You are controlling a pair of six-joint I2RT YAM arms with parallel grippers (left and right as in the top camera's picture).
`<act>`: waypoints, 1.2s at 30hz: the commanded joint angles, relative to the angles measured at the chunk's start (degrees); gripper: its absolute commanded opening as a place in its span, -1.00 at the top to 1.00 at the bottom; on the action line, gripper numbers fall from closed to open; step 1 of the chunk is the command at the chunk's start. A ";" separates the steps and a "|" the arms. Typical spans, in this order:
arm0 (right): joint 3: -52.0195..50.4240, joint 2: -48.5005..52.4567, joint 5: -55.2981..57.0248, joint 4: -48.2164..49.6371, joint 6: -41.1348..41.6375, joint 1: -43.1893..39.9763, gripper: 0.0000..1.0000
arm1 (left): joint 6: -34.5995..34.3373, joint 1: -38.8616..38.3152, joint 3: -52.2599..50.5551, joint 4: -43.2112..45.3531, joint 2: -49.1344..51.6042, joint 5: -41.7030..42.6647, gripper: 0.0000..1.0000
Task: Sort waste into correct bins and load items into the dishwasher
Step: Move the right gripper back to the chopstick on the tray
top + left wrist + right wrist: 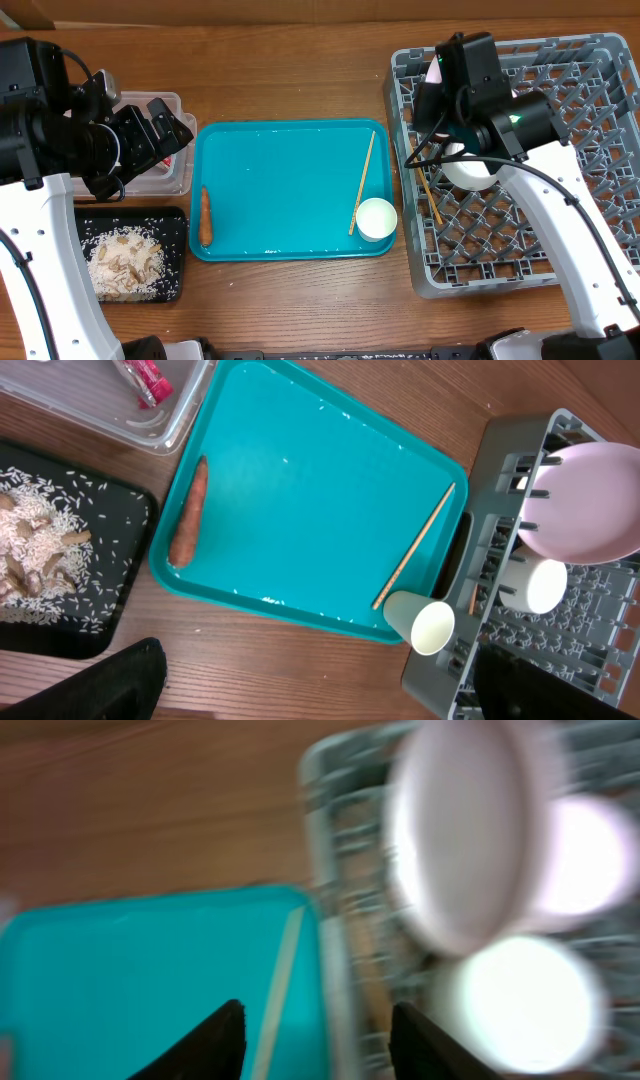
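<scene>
My left gripper [320,690] is open and empty, hovering near the clear tub [150,183], which holds the red-and-white wrapper [145,380]. My right gripper [315,1040] is open and empty above the left edge of the grey dish rack [560,240]. The rack holds the pink plate [590,500] standing on edge, a white bowl [470,172] and one chopstick [430,198]. The other chopstick [362,182] lies on the teal tray [280,170]. The white cup [377,219] lies at the tray's front right corner. Rice-like scraps [125,262] fill the black tray [178,225].
An orange carrot-like piece [206,215] lies at the teal tray's left edge. The right wrist view is motion-blurred and shows a second white round shape [590,855] behind the plate. The tissue is not in view.
</scene>
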 commanded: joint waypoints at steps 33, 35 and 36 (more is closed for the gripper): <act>-3.45 26.88 2.56 5.75 26.62 13.55 -0.03 | -0.13 0.20 0.35 -0.09 -0.02 0.20 -1.00; -3.45 27.74 2.67 5.81 26.71 13.55 -0.02 | -0.11 0.20 0.35 -0.09 -0.02 0.20 -1.00; -3.45 28.20 2.93 5.79 27.23 13.51 -0.03 | -0.13 0.20 0.35 -0.09 -0.02 0.20 -1.00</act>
